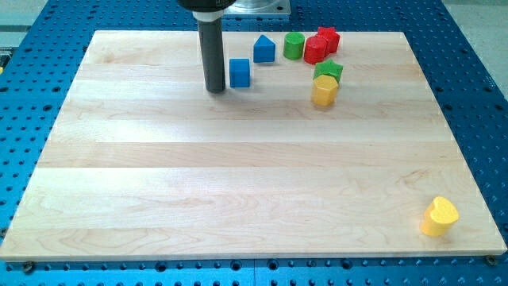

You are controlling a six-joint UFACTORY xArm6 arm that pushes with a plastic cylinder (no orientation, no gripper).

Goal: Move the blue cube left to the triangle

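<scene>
The blue cube [240,72] sits on the wooden board near the view's top, left of centre. The blue triangle-topped block [264,49] lies just up and to the right of it. My tip [215,89] rests on the board right beside the cube's left side, almost touching it. The dark rod rises from there to the view's top edge.
A green cylinder [294,45], a red block [316,51] and a second red block [328,36] cluster at the top right of the triangle. A green block [329,71] and a yellow block [324,91] sit below them. A yellow heart-shaped block [439,217] lies at the bottom right corner of the board [238,183].
</scene>
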